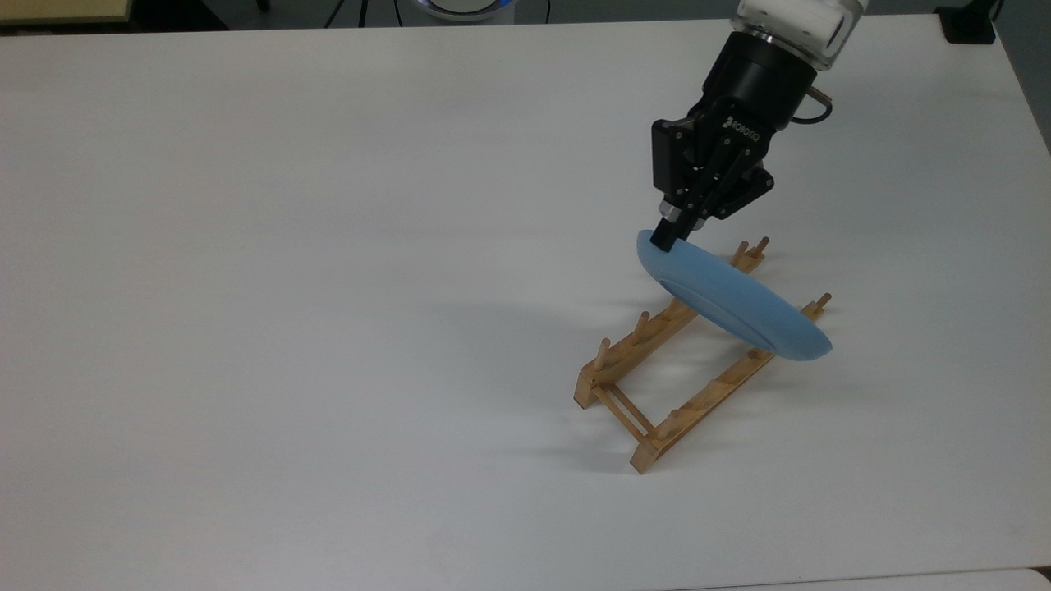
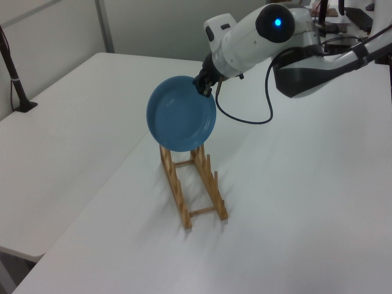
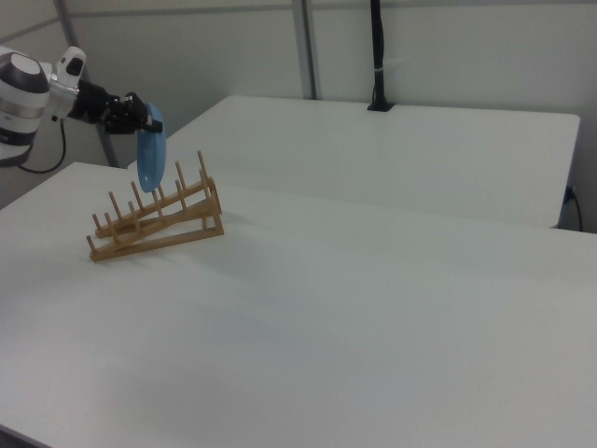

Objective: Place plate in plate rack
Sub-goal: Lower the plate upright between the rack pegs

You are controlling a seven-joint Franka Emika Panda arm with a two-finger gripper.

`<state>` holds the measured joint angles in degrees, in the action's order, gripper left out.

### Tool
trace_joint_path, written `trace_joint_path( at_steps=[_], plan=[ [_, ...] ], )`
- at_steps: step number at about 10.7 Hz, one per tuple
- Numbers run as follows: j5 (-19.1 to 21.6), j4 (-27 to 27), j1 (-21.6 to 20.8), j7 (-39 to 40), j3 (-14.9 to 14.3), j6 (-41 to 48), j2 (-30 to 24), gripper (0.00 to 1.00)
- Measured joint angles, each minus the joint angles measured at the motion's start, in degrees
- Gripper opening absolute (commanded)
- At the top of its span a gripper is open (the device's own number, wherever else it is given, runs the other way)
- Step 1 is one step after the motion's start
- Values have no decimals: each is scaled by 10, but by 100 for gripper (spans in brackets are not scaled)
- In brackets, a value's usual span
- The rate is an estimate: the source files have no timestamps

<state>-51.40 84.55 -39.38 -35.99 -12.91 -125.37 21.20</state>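
A: Done so far?

B: Picked up and carried over. Plate [image 1: 733,299] held by its rim in the gripper [image 1: 662,239], fingers closed on the upper edge. Hanging nearly on edge, above the middle of the rack [image 1: 698,353].

A: Already in a slot?

B: Not yet, by the look of it. In the right view, plate [image 3: 149,147] seen edge-on, lower rim down among the tops of the pegs near the middle of the rack [image 3: 157,221]. Cannot tell if touching a rail or only hovering. In the left view, plate [image 2: 181,122] in front of the far pegs of the rack [image 2: 193,183], its hollow face toward the camera.

A: Left to do?

B: Lowering until the rim sits on both rails between two pairs of pegs. Then opening the fingers and pulling away upward. Probably more than half finished, with the delicate part remaining.

A: Risks?

B: Slightly tilted in the top view, so possible to catch a peg tip instead of entering the gap. Also a light rack on a smooth table [image 1: 328,246]; likely to slide if pushed sideways.
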Motion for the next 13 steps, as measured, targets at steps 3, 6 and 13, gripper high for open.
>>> trace_joint_path(
  at_steps=[3,6,13],
  plan=[
    [-2,-2,-1,-1,33,38,2,0],
    [-10,-2,0,-3,47,58,4,0],
    [-99,-42,4,-62,100,165,2,0]
  ],
)
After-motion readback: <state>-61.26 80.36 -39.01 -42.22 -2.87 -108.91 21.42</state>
